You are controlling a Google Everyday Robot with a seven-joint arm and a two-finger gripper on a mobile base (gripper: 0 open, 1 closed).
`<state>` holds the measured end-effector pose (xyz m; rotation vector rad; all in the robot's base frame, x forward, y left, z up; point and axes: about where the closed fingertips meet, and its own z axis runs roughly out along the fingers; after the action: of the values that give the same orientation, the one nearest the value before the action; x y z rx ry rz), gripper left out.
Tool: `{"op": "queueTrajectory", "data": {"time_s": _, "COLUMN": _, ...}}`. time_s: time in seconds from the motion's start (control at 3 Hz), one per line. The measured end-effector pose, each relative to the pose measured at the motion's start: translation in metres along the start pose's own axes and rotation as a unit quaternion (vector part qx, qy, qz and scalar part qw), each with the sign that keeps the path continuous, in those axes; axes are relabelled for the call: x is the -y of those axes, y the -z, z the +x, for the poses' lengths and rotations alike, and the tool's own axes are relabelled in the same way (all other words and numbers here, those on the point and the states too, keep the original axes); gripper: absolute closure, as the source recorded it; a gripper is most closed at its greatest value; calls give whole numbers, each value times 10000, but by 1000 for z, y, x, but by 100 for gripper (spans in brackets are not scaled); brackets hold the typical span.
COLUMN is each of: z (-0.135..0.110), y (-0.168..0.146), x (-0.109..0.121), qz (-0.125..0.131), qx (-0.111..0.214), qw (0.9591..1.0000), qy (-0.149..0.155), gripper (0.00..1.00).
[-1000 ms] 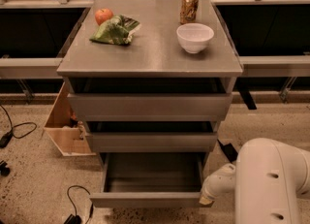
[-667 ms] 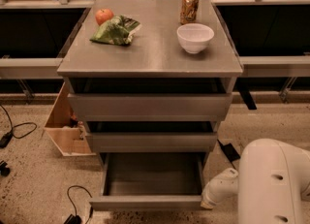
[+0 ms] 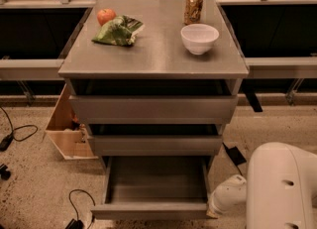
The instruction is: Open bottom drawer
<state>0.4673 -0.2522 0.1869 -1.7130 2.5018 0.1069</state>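
The bottom drawer (image 3: 153,183) of the grey metal cabinet is pulled out toward me. Its shallow grey tray shows no contents, and its flat front edge (image 3: 148,209) runs along the bottom of the view. The two upper drawers (image 3: 153,108) sit above it, each slightly ajar. My gripper (image 3: 214,212) is at the drawer's front right corner, at the end of the white arm (image 3: 277,188) that comes in from the lower right.
On the cabinet top stand a white bowl (image 3: 199,38), a can (image 3: 193,7), an apple (image 3: 105,15) and a green bag (image 3: 118,30). A wooden box (image 3: 67,129) stands on the floor at the left. Black cables (image 3: 20,133) lie on the floor.
The bottom drawer has slid a little further out toward me. The arm has drawn back slightly with it.
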Motion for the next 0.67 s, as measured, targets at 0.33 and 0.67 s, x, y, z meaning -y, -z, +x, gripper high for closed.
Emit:
{"op": "queueTrajectory", "data": {"time_s": 0.33, "z": -1, "y": 0, "x": 0, "qz": 0, "qx": 0, "qw": 10000, "qy": 0, "gripper": 81}}
{"op": "queueTrajectory", "data": {"time_s": 0.67, "z": -1, "y": 0, "x": 0, "qz": 0, "qx": 0, "qw": 10000, "qy": 0, "gripper": 50}}
